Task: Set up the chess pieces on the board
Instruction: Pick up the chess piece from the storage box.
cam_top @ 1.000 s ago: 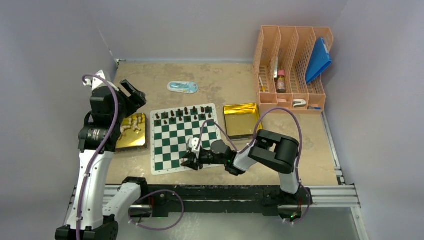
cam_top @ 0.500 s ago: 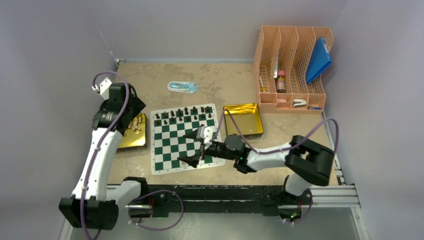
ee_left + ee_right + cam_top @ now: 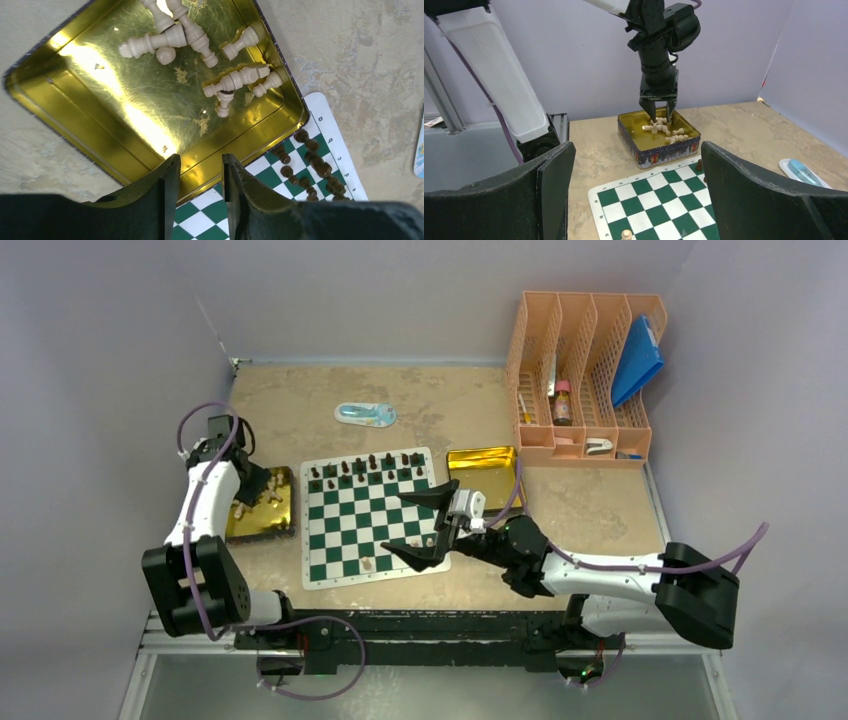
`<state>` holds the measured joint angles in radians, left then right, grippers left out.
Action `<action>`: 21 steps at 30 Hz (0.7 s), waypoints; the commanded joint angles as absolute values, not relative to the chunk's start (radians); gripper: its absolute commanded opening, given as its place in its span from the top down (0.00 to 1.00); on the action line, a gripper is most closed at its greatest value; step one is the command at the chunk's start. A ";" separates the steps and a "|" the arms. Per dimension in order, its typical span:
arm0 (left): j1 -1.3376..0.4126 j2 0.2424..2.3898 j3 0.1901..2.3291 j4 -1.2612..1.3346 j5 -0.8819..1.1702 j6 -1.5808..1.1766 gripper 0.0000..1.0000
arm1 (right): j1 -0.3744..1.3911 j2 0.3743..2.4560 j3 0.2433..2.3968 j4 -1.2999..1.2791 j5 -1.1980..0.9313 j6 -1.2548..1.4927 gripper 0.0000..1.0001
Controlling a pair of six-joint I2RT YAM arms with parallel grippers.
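L gripper [image 3: 199, 164] down, jaws narrowly apart; R gripper [image 3: 395, 523] spread wide.

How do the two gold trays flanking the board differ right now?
The left tray holds cream pieces lying on their sides; the right tray shows none in its visible part. The left gripper hangs over the left tray; the right gripper is over the board, not the right tray. Both are shiny gold rectangles.

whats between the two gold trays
The chessboard, with dark pieces along its far edge; the top view shows it.
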<state>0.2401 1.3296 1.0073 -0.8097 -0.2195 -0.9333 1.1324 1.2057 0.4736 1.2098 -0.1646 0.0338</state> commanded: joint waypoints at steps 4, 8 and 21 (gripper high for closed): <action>0.253 1.458 1.020 -0.654 -0.171 -0.952 0.69 | 1.138 1.138 0.487 1.169 -0.158 0.098 0.06; 0.253 1.534 1.054 -0.643 -0.161 -0.954 0.73 | 1.138 1.125 0.498 1.146 -0.151 0.086 0.06; 0.262 1.640 1.092 -0.622 -0.165 -0.949 0.72 | 1.138 1.097 0.510 1.117 -0.205 0.066 0.09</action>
